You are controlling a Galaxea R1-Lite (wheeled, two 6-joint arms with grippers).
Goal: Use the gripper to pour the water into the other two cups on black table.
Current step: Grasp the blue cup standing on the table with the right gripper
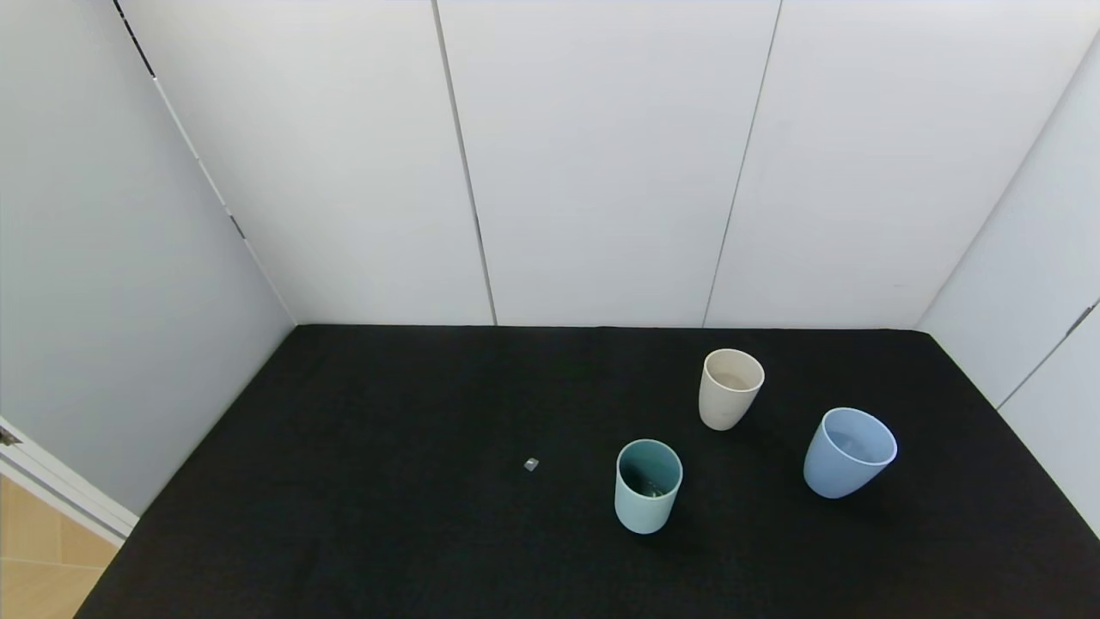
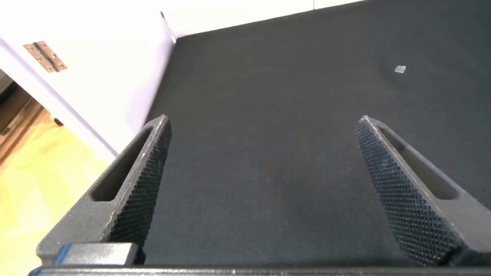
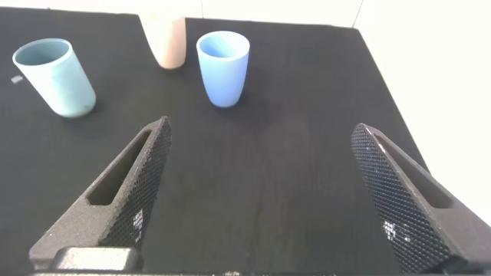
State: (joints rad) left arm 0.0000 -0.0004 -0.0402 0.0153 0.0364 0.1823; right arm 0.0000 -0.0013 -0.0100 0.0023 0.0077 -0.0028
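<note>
Three plastic tumblers stand upright on the matte black cloth-covered table (image 1: 387, 481), right of centre.

Right gripper (image 3: 265, 192) gapes wide and empty, low in frame; light blue cup (image 3: 223, 67) straight beyond it, cream-beige tumbler (image 3: 166, 40) and pale teal tumbler (image 3: 55, 77) upper left. Left gripper (image 2: 265, 184) likewise spread wide, holding nothing.

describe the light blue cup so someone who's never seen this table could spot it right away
Start at the black table, where three handleless cups stand upright and apart on its right half. The light blue cup is the one farthest right, beyond the cream-beige cup and the pale teal cup. It is the widest of the three, and its colour is a soft sky blue.
</note>
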